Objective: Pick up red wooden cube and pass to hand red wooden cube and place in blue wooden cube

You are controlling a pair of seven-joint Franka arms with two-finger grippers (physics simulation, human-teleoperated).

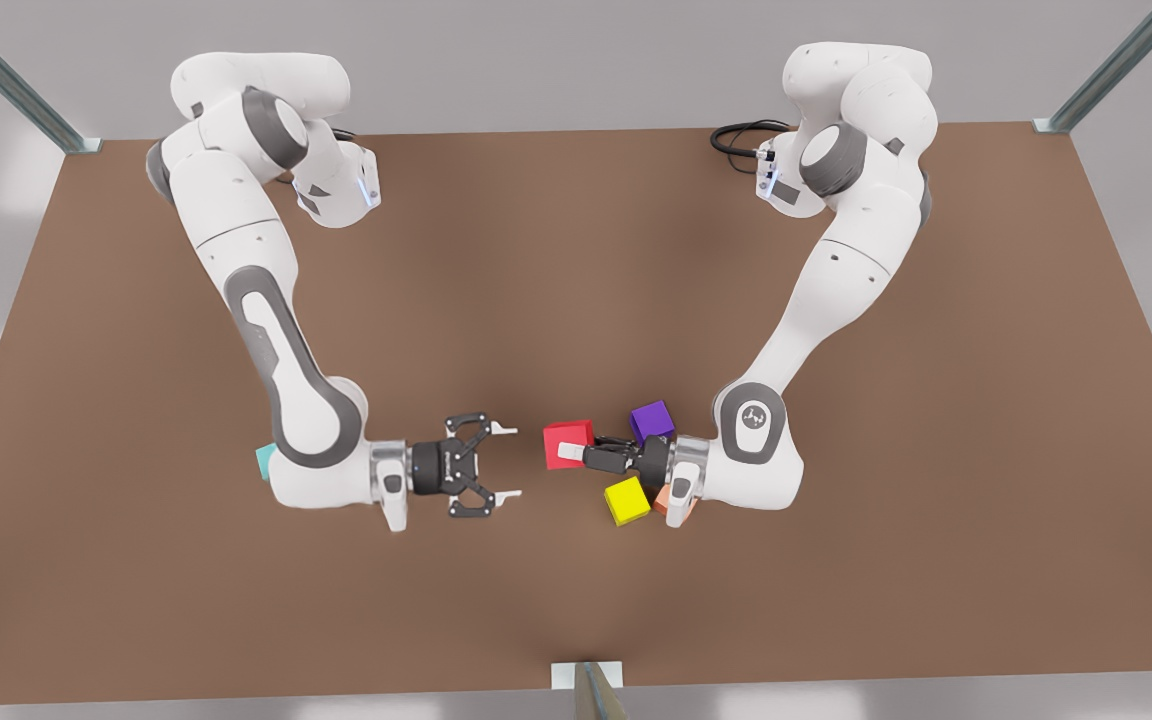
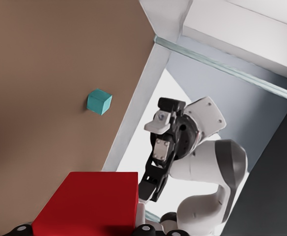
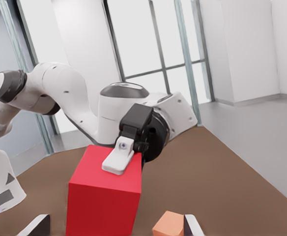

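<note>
small bright red wooden cube [image 1: 567, 435] lifted at frame centre, left gripper [image 1: 573, 452] clamped on it. right gripper [image 1: 507, 462] spread wide, facing it, not touching. handover and placing at small teal wooden cube [image 1: 263, 461], centre-left, remain.

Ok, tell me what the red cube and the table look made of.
Red cube: plain matte faces, even colour, no grain; painted wood or plastic, can't tell. Table: flat brown matte top, no visible grain, perhaps laminate or board. The left gripper holds the cube; the right gripper waits open, facing it.
</note>
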